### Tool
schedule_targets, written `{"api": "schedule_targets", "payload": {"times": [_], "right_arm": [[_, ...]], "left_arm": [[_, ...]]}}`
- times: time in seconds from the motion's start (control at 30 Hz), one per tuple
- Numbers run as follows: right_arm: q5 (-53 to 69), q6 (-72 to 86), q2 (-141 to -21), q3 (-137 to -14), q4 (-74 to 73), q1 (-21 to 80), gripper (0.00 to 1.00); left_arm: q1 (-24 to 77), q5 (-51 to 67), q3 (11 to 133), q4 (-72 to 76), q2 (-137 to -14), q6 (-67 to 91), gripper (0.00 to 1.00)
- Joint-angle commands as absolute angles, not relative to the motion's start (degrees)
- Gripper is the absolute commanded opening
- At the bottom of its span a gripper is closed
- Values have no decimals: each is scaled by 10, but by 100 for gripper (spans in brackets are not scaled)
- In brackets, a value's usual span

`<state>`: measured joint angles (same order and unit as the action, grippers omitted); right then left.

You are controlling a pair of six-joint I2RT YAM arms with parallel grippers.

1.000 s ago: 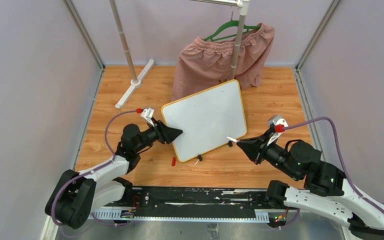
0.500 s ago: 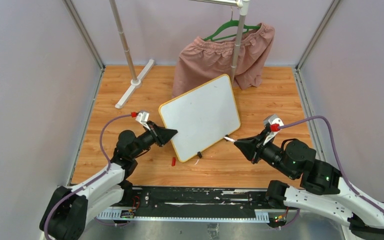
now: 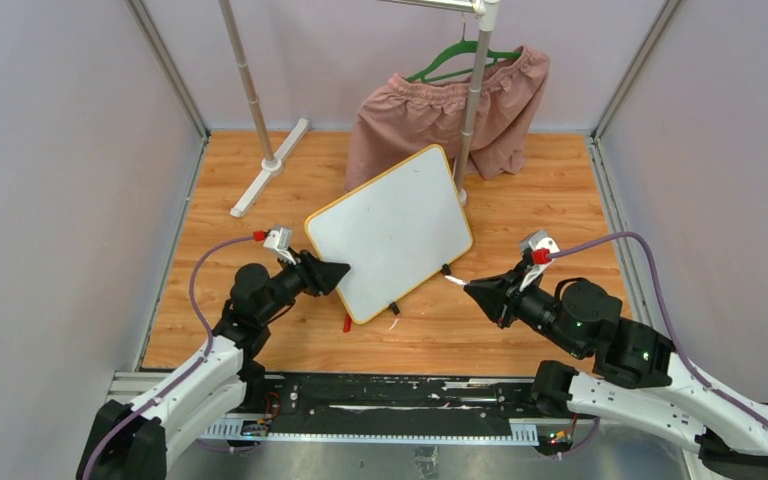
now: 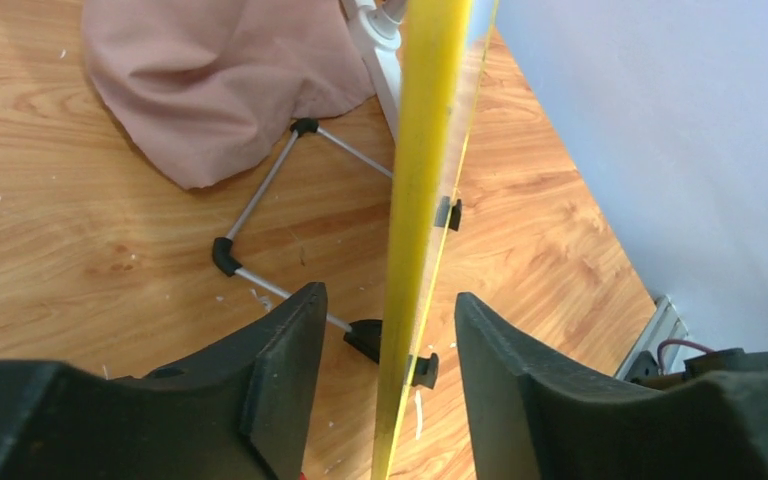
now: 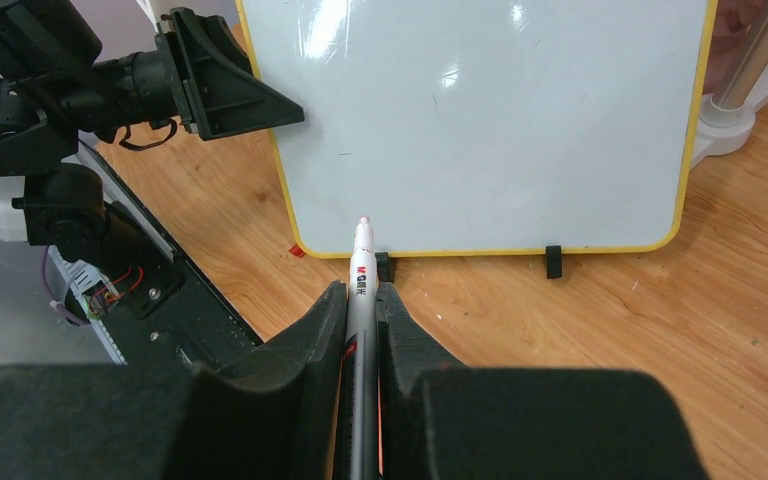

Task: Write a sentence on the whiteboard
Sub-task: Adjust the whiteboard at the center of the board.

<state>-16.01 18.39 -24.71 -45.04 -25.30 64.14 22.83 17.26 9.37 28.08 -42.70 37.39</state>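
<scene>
The whiteboard (image 3: 390,230) stands tilted on its black clip feet, and its yellow rim (image 4: 422,150) appears edge-on in the left wrist view. Its face (image 5: 490,110) is bare white; the sentence is out of view. My left gripper (image 3: 337,272) is open astride the board's left edge, with a gap between the rim and each finger (image 4: 285,350). My right gripper (image 3: 472,289) is shut on a white marker (image 5: 362,265). The marker's tip points at the board's lower edge, just short of it, beside one clip foot (image 5: 383,266).
A small red cap (image 3: 347,323) lies on the wooden table by the board's near corner. Pink shorts (image 3: 440,115) hang on a green hanger from a clothes rack behind the board. The rack's pole (image 3: 468,105) and white foot (image 3: 270,168) stand at the back.
The board has turned counter-clockwise about its near corner, its far side swinging left. My left gripper closed, opened again and drew back to the near left. My right gripper has shifted slightly left with the marker.
</scene>
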Motion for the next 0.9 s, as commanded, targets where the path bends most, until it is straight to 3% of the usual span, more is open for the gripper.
{"api": "schedule_targets", "payload": {"times": [0.0, 0.13, 0.3, 0.37, 0.63, 0.87], "right_arm": [[-156, 186, -247, -446, -233, 646, 0], [-159, 184, -245, -443, -233, 645, 0], [-159, 181, -247, -440, -225, 645, 0], [-157, 179, -249, -439, -222, 646, 0], [-152, 177, -256, -437, -211, 646, 0], [-153, 176, -250, -437, -214, 645, 0]], "left_arm": [[226, 154, 91, 277, -421, 378, 57], [226, 139, 80, 277, -395, 402, 60], [226, 103, 56, 276, -322, 434, 75], [226, 92, 48, 274, -299, 446, 76], [226, 89, 31, 274, -304, 447, 57], [226, 9, 65, 208, -292, 409, 44]]}}
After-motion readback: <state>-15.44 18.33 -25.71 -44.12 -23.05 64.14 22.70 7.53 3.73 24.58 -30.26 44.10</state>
